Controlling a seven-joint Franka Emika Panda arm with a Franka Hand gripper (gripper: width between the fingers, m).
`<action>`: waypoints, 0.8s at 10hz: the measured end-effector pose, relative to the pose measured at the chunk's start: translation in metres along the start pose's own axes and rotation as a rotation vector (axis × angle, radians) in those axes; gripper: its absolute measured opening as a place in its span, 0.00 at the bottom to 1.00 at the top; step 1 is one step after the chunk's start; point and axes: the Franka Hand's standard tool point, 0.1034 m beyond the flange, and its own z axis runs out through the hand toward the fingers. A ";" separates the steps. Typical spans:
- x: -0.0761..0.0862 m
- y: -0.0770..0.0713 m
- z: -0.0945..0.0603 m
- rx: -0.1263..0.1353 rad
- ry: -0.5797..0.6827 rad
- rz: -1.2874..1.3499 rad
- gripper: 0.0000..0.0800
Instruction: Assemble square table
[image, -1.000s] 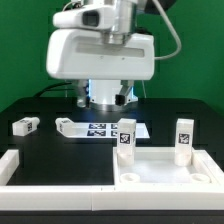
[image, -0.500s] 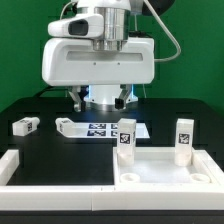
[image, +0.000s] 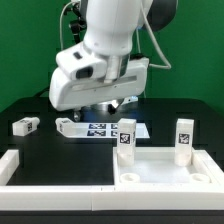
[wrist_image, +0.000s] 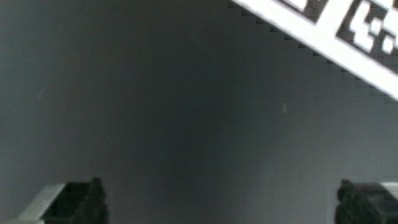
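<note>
The white square table top (image: 165, 172) with its raised rim lies at the front of the exterior view's right. Two tagged white legs stand upright at its far corners, one (image: 126, 141) on the left and one (image: 183, 141) on the right. Two more legs lie loose on the black table, one (image: 25, 126) far left and one (image: 70, 126) beside the marker board (image: 103, 130). My gripper (image: 105, 104) hangs tilted above the dark table near the marker board, open and empty. In the wrist view both fingertips (wrist_image: 71, 200) stand wide apart over dark table, and the gripper (wrist_image: 217, 205) holds nothing.
Long white border rails (image: 50, 172) frame the front left of the black table. A corner of the marker board (wrist_image: 338, 30) shows in the wrist view. A green wall stands behind the arm.
The hand has tilted and swung toward the exterior view's left, its white body now slanted. The jaws stay open. No part has moved.
</note>
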 end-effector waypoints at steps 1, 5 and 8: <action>-0.004 -0.007 0.001 0.024 -0.083 0.001 0.81; -0.038 -0.008 0.039 0.042 -0.381 -0.053 0.81; -0.083 -0.008 0.054 0.078 -0.607 -0.018 0.81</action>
